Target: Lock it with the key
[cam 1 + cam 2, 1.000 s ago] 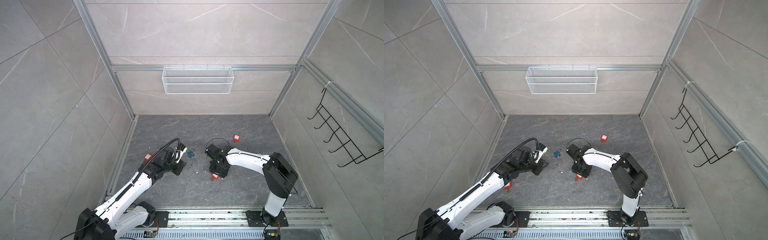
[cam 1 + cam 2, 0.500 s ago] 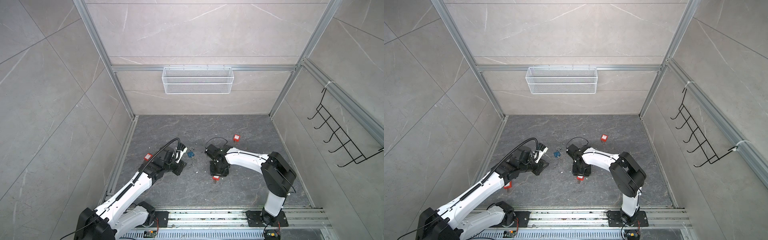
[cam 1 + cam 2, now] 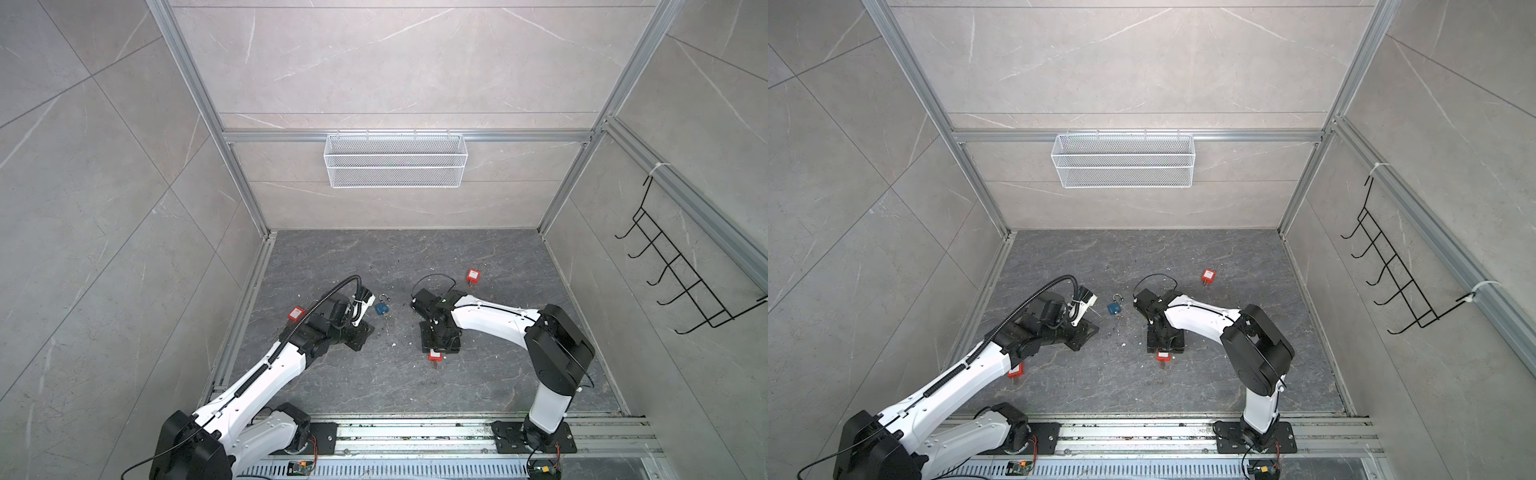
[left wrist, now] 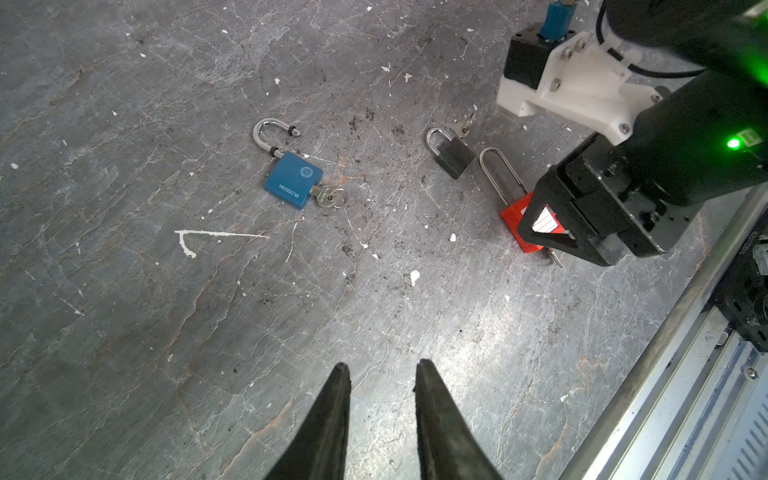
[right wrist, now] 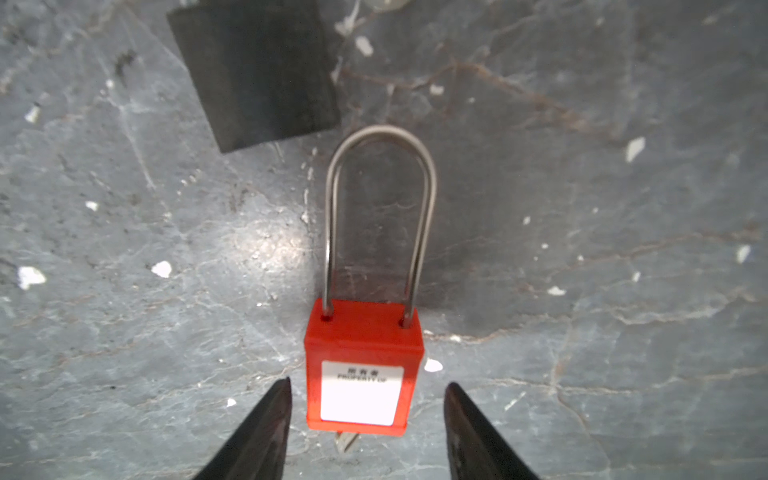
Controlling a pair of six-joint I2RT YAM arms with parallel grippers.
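Entry. My right end effector (image 5: 368, 382) is released. Its fingers stand on either side of the red plastic padlock (image 5: 361, 361) without touching it, so nothing is held. The padlock lies flat on the grey stone-pattern tabletop (image 5: 582, 208). In a top view the padlock (image 3: 435, 354) shows just at 6 o'clock of my right wrist. Its small metal key (image 5: 345, 442) pokes from the base toward 6 o'clock, and the long steel shackle (image 5: 382, 131) runs toward 12 o'clock under the arm. Both shackle legs appear seated. A black block padlock (image 5: 253, 70) sits just beside the shackle's bend.

My left end effector (image 4: 381, 363) is likewise released and empty, off at 9 o'clock. A blue square padlock (image 4: 293, 178), shackle swung open and key in, lies between the arms.

Handling, my judgement: the red body is stiff, light, smooth plastic and likely to skate on the stone if nudged. The best hold is across its flat sides, leaving the key free. The key is thin, so pinch its bow squarely or it will slip.
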